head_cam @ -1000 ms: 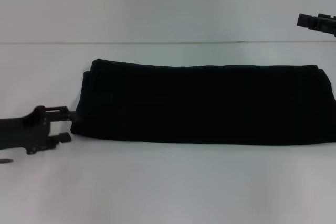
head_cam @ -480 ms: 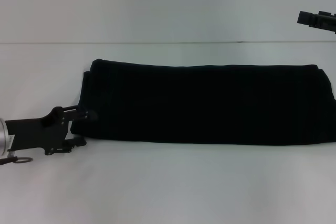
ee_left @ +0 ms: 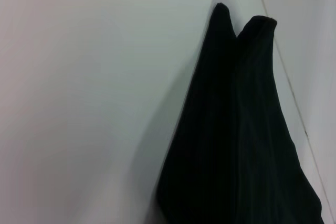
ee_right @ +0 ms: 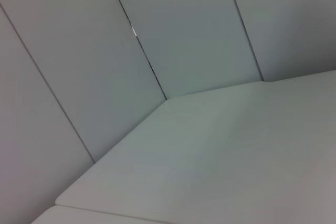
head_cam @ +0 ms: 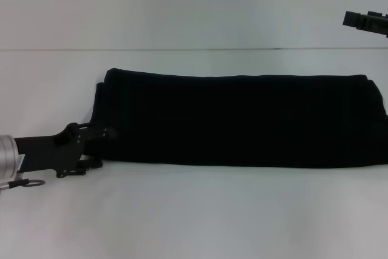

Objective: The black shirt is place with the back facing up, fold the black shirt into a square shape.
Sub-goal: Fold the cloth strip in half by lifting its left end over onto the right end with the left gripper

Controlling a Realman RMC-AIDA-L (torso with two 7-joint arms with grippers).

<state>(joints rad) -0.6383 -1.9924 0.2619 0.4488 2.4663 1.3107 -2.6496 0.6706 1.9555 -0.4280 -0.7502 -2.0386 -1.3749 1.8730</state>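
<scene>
Reaching farther in from the table's left edge than half a second ago, the left gripper [head_cam: 100,147] now has its upper finger lying over the black shirt [head_cam: 242,119] at its near-left corner, the lower finger at the hem; the jaws stand apart around that corner. The shirt lies unmoved as a long folded band across the middle of the white table [head_cam: 194,216]. The right gripper [head_cam: 364,21] hangs at the far right, unchanged; whether it is apart or together I cannot tell.
</scene>
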